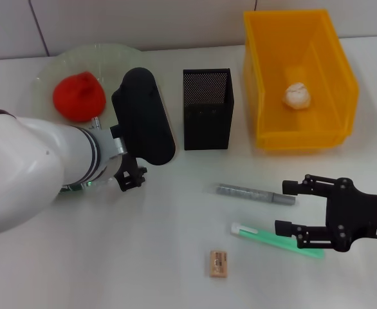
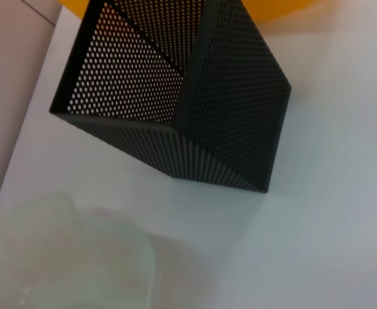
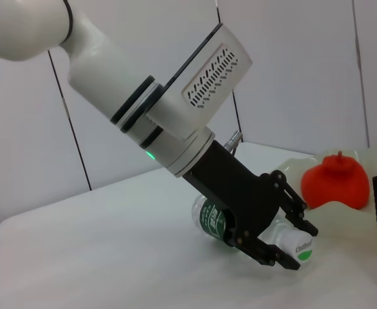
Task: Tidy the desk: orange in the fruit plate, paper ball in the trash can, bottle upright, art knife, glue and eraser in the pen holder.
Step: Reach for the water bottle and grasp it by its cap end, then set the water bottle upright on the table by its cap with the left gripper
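Bottle lying on the table, left pincer (image 3: 285,248) closing on it: may slip or topple if released off-vertical; right pincer (image 1: 291,215) apart.

Left arm hides the bottle (image 3: 291,244) overhead.

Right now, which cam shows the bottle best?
Right wrist view: the bottle lies on the table between the left gripper's fingers, label and cap visible. Head view: the left arm hides it. Left wrist view: the pen holder, no bottle.
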Available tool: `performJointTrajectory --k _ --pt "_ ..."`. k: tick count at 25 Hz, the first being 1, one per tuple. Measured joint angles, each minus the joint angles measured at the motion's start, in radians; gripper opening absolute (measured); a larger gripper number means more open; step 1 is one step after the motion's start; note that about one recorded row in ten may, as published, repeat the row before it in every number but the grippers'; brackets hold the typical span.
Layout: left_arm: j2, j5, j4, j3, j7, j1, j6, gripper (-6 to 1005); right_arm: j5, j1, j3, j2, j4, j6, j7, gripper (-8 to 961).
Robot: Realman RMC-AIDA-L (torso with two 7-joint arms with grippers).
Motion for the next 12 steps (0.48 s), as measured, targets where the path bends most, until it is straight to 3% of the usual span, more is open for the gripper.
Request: performJointTrajectory --k 5,12 --pt "0.000 0.000 0.002 0.000 0.008 0.003 0.008 469 0.000 0.001 0.004 0.000 0.004 0.000 0.000 790" --pt "0.001 0.000 0.107 -0.008 -0.001 0.013 0.103 455 0.000 0.001 0.004 0.000 0.004 0.001 0.000 790"
